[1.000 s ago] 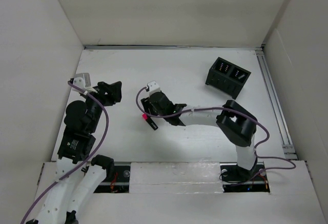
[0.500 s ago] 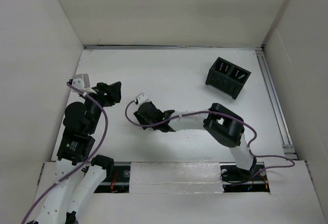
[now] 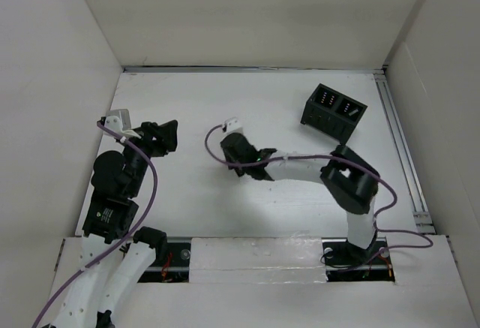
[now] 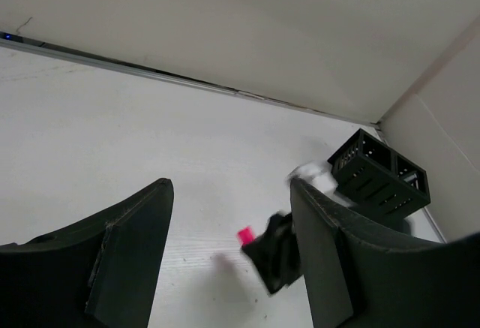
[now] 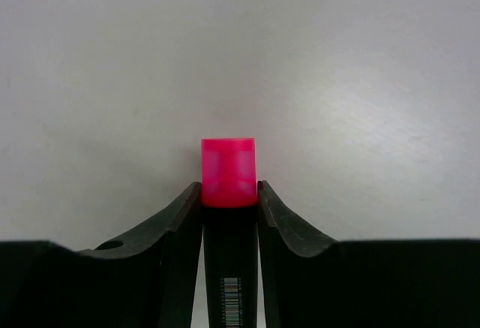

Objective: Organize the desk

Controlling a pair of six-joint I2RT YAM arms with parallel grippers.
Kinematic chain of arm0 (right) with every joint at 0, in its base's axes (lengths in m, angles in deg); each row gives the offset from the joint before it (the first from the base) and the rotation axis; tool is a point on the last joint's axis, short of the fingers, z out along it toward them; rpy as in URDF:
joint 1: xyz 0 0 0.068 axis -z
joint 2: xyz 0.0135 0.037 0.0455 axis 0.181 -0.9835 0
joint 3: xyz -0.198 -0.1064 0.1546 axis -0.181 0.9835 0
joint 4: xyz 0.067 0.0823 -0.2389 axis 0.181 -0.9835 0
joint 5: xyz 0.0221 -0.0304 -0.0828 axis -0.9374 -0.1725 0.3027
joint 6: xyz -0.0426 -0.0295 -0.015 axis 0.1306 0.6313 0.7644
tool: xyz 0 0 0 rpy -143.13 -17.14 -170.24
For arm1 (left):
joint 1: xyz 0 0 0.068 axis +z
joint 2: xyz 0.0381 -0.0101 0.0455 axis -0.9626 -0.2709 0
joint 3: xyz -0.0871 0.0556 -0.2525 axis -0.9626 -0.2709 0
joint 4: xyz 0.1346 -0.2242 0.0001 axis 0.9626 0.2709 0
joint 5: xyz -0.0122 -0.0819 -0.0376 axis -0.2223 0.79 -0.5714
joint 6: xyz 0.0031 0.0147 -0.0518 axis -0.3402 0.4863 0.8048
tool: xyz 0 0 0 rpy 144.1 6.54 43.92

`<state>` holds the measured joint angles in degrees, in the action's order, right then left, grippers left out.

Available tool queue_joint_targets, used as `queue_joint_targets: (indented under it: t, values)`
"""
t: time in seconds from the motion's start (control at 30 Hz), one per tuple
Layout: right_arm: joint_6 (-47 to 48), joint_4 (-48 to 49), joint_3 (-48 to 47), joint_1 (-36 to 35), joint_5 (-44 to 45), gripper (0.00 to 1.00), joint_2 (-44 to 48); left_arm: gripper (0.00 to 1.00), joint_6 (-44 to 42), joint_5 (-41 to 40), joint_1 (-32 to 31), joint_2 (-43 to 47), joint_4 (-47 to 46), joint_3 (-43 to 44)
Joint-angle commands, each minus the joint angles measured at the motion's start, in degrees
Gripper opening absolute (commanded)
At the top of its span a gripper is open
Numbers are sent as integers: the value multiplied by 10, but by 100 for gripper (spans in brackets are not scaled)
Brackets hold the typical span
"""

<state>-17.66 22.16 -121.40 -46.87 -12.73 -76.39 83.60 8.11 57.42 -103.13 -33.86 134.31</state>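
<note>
Top view: the desk (image 3: 225, 103) is lying white between panel walls, with a black compartmented organizer (image 3: 334, 112) sitting at its far right. The left gripper (image 3: 166, 134) is hovering at the left and the right gripper (image 3: 238, 164) near mid-desk.

Left wrist view: the left fingers are standing released, grasping nothing.

Right wrist view: the right fingers are grasping a pink-capped black marker (image 5: 228, 172) above bare desk.
</note>
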Motion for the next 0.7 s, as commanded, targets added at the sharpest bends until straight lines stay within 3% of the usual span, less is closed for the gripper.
queue_joint_targets:
  t: [0.0, 0.2, 0.33, 0.67]
  values:
    - [-32, 111, 22, 115, 23, 9, 132, 59, -2, 12, 3, 2, -22, 0]
    - [-10, 136, 52, 270, 112, 11, 243, 59, -3, 15, 3, 4, -22, -1]
    - [2, 147, 54, 385, 192, 11, 255, 59, -2, 19, 3, 6, -22, 0]
    - [0, 138, 51, 510, 253, 11, 208, 60, -1, 23, 3, 2, -25, -1]
